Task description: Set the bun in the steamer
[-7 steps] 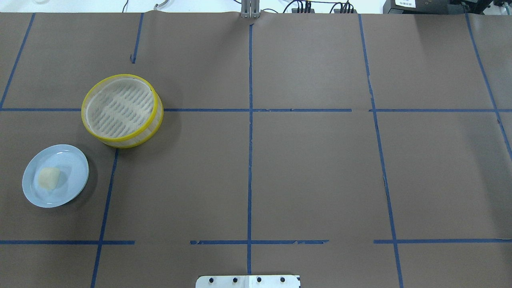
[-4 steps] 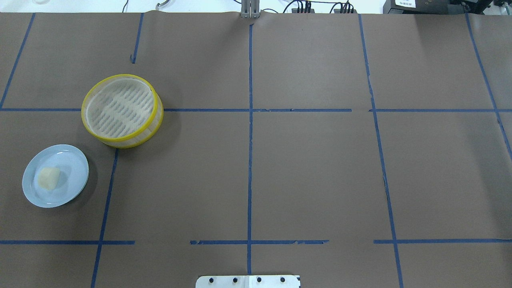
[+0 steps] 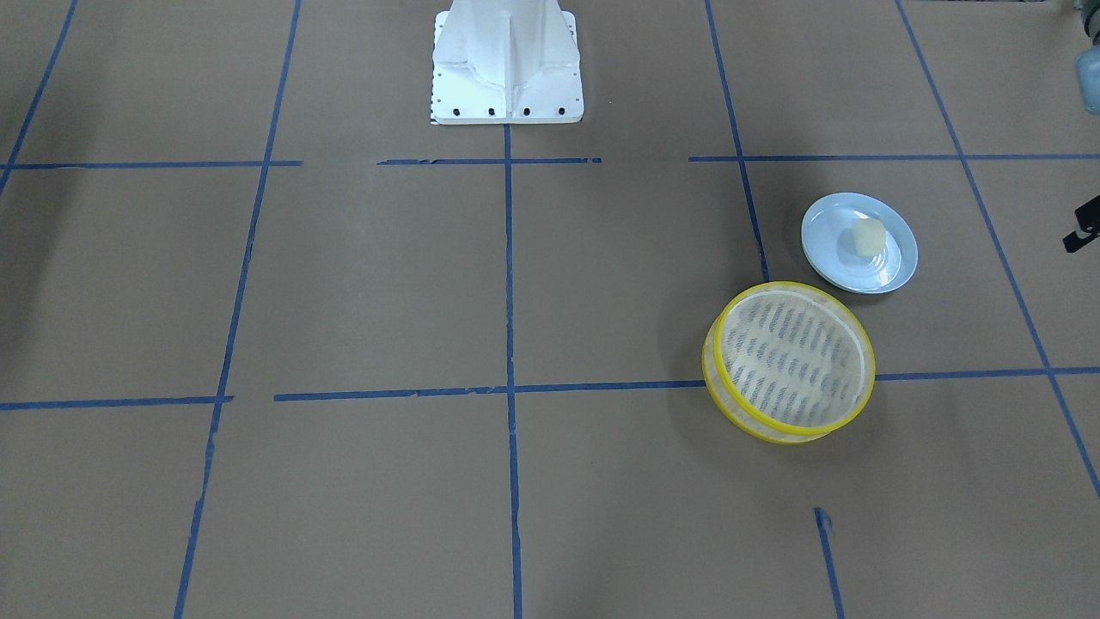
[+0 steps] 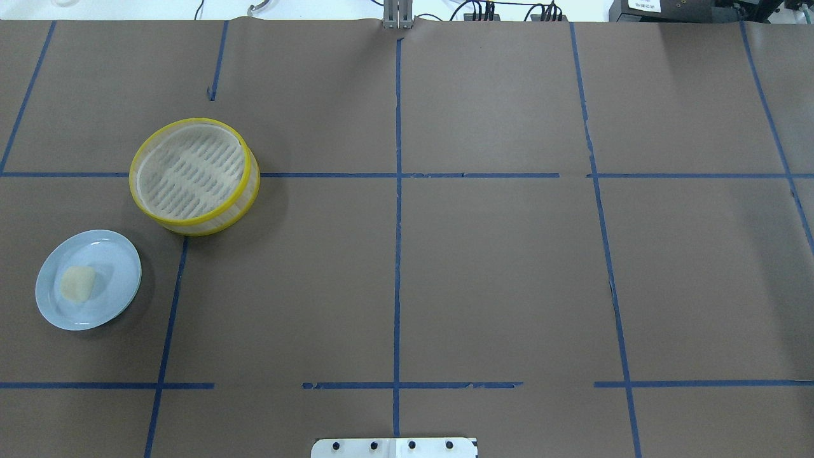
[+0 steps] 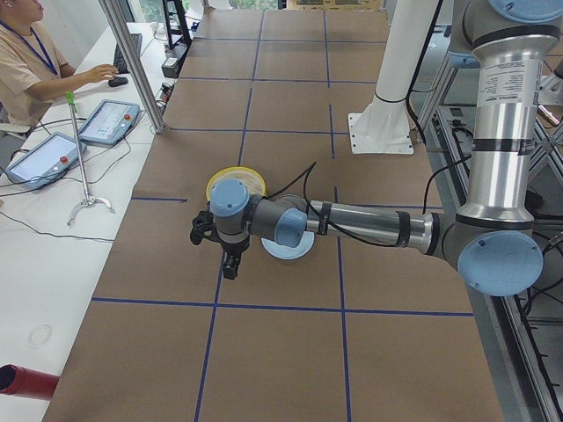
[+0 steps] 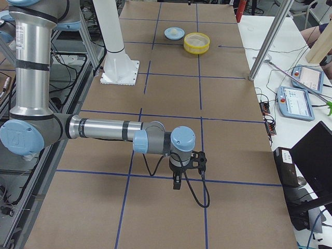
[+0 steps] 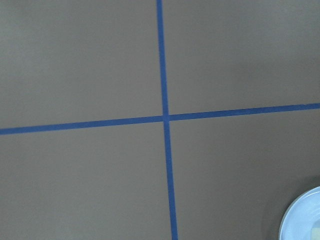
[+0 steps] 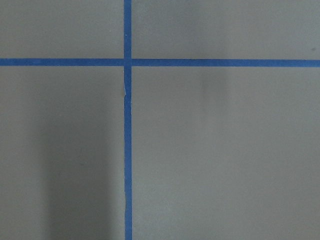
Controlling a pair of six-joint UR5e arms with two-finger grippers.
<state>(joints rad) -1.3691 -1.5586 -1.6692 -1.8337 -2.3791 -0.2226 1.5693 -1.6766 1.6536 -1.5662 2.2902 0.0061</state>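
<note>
1. Bun point(image 4: 77, 283): cream-white, slightly blocky lump lying on the pale blue plate point(image 4: 117, 261), a little off the plate's centre towards the table's left edge in the overhead view; nothing gripping or touching it.
2. Plate: the only thing on it the bun, the rest of its ridged face bare; set flat on the brown paper table cover point(image 4: 496, 267), in the robot's near-left part of the table.
3. Steamer point(image 4: 191, 172): yellow-rimmed round basket, upright, close beside the plate but apart from it, farther from the robot and a little towards the table's middle; whole slotted whitish floor in sight, straddling a blue tape line point(image 4: 397, 254) crossing.
4. Left gripper point(image 5: 229, 266): hanging fingers-down off the outstretched near arm in the left side view, above the paper near the plate; fingers wide open. From its wrist camera, only a tape cross and a sliver of the plate's rim at the lower right corner.
5. Right gripper point(image 6: 176, 182): pointing down over a tape line at the far end of the table, well apart from plate and steamer; fingers wide open too.
</note>
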